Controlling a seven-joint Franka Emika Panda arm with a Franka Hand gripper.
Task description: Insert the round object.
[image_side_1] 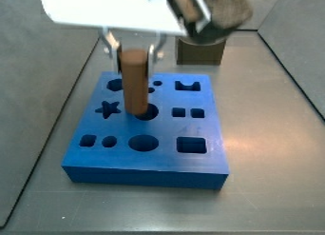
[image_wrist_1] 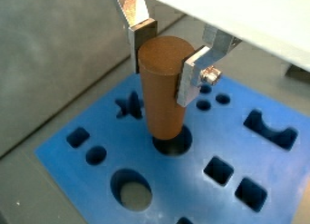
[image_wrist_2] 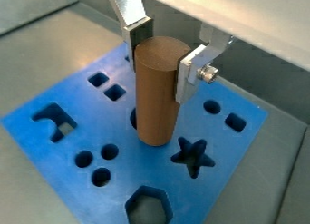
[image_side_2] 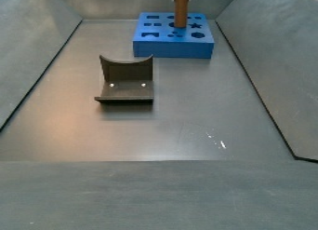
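A brown cylinder (image_wrist_1: pixel 164 92) stands upright with its lower end above the blue block, next to a round hole (image_wrist_1: pixel 173 143). It shows in both wrist views (image_wrist_2: pixel 155 92) and both side views (image_side_1: pixel 133 82) (image_side_2: pixel 181 8). My gripper (image_wrist_1: pixel 168 60) is shut on the cylinder's top, one silver finger on each side (image_wrist_2: pixel 166 57). In a side view the gripper (image_side_1: pixel 133 47) hangs over the block's middle. The cylinder's bottom end is in view above the block.
The block has several other cut-outs: a star (image_wrist_2: pixel 190 155), squares, small circles, a hexagon (image_wrist_2: pixel 148 207), a large round hole (image_wrist_1: pixel 130 191). The dark fixture (image_side_2: pixel 125 80) stands on the grey floor in front of the block (image_side_2: pixel 174 49). Grey walls ring the floor.
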